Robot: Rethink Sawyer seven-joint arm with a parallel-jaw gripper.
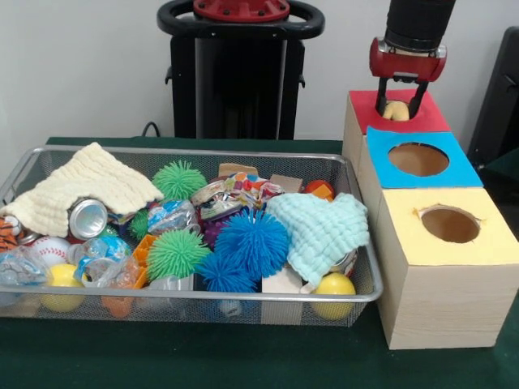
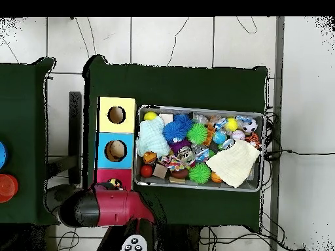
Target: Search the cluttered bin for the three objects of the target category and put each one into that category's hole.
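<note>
The claw is hanging over the red box, fingers apart and straddling a tan lump that is sitting in that box's hole; whether the fingers are actually pressing the lump cannot be told. The lump is lying right between the fingertips, at the hole's mouth. In front of the claw the blue box is showing its open hole, and nearer still the yellow box is showing its own. Off to the claw's side, well apart from it, the wire bin is sitting packed with clutter: a cream cloth is draping over the far end, a mint cloth is lying at the end closest to the boxes, and blue and green spiky balls are piling up in the middle. A can is poking out under the cream cloth, a baseball is resting near it, and a yellow ball is sitting under the mint cloth's edge. In the overhead view the arm is reaching across the red box, with the blue box and yellow box lined up beyond it and the bin beside them.
</note>
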